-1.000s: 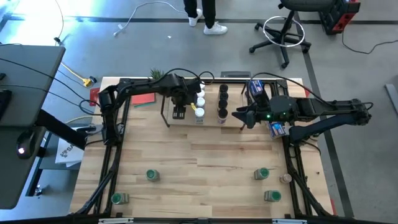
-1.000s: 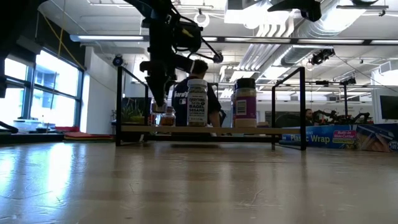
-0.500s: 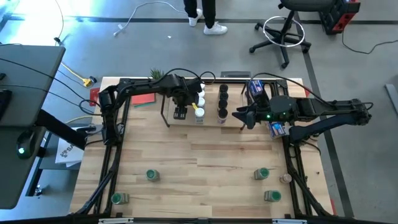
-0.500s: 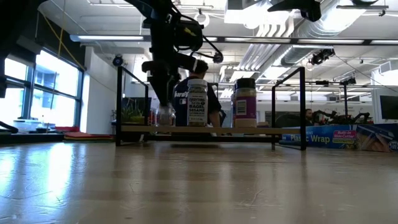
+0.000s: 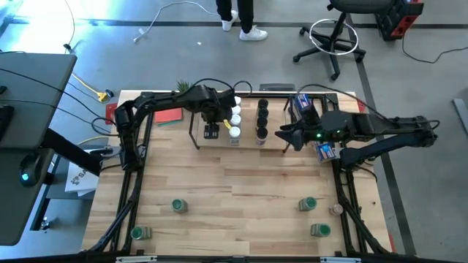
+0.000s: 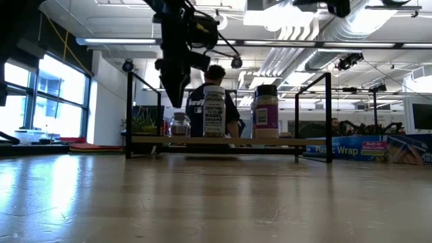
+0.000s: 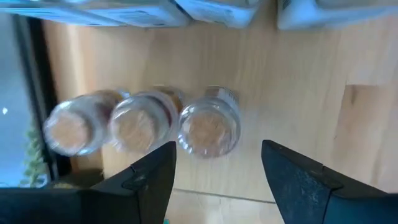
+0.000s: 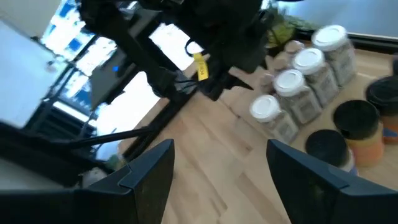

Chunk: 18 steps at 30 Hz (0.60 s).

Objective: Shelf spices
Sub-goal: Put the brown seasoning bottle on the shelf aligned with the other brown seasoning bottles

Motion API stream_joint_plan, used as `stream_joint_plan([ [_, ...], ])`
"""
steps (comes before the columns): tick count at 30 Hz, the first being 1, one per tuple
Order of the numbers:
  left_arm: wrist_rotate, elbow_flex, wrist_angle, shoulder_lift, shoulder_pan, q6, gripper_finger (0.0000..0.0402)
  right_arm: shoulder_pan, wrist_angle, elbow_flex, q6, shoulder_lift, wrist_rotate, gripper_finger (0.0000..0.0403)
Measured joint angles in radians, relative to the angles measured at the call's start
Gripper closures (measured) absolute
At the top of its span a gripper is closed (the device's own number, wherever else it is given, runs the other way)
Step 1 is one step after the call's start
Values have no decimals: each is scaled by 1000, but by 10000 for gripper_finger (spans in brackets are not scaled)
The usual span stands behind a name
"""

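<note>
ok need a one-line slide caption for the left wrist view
Open left gripper poised above three cork-topped spice jars standing in a row on the light-wood shelf.

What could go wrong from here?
1. The left gripper hangs open right above the cork-lid jar on the shelf; a sideways move could tip it into its two neighbours.
2. Four green-lid jars stand far off at the table's near edge, and all are upright but may tip if bumped.
</note>
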Motion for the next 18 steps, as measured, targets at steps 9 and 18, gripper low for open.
stream_joint_plan([
  [9, 2, 79, -64, -105, -37, -246, 169, 77, -649, 375, -154, 95, -200, 153],
  [18, -16, 79, -16, -232, -105, -544, 169, 355, -824, 240, -206, 169, -677, 153],
])
